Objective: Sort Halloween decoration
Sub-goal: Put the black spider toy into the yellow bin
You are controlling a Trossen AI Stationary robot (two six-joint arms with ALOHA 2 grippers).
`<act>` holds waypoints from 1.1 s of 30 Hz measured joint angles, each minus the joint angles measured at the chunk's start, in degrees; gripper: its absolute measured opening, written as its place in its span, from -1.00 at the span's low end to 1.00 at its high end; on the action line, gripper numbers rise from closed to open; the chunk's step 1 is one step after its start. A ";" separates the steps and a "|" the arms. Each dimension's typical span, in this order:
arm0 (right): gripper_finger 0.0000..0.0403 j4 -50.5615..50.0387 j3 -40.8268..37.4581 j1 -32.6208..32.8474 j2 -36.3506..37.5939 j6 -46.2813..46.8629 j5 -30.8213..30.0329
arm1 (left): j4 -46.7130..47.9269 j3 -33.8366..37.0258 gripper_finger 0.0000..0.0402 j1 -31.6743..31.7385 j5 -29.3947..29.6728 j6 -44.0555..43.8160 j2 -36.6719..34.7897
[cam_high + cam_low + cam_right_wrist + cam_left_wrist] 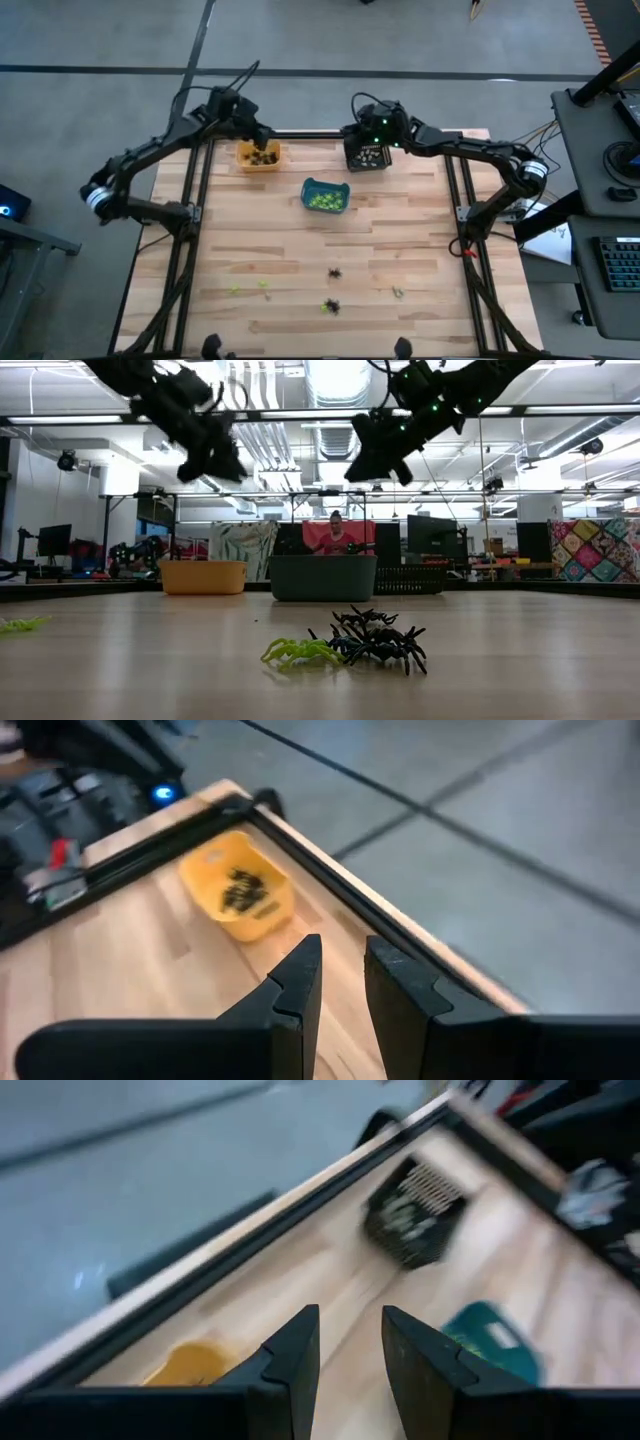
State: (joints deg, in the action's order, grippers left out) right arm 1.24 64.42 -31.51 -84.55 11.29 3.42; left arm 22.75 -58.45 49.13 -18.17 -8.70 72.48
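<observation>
**Both grippers up by the far bins, trinkets scattered near the front**

The left gripper [345,1370] hangs above the orange bin [259,156], its two dark, blocky fingers parted with nothing between them. The right gripper [340,995] sits over the black bin [367,156], fingers a narrow gap apart and likewise empty.

The orange bin is smooth plastic holding dark trinkets; the black one has slatted, grille-like walls and, as far as the blur allows, pale pieces inside. The teal bin [325,195] (nearer the table's middle) holds lime green ones.

On the pale plank table [420,250], spidery leggy decorations lie loose near the front: a black cluster [380,640] touching a lime green one [298,651], others well apart.
</observation>
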 joint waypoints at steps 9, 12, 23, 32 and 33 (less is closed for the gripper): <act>-0.66 11.46 -4.60 8.48 0.02 -13.77 -2.01 | -12.21 3.85 -0.54 -13.70 1.78 2.34 -8.63; -0.66 12.35 -7.12 11.19 0.04 -15.88 -2.35 | -17.41 6.93 -0.54 -19.87 2.64 3.89 -9.36; -0.66 22.32 -13.75 27.24 0.06 -18.33 -7.86 | -41.47 22.80 -0.54 -41.04 11.20 0.07 -10.76; -0.66 21.79 -14.97 35.94 0.07 -15.41 -7.91 | -43.36 26.00 -0.54 -51.41 20.41 -3.37 -10.59; -0.66 21.77 -15.14 36.39 0.07 -15.42 -7.92 | -43.37 26.22 -0.54 -51.97 22.36 -2.94 -10.59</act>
State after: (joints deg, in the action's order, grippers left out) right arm 23.00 49.28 4.88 -84.49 -4.13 -4.50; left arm -20.62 -32.23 -2.84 4.19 -11.63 61.89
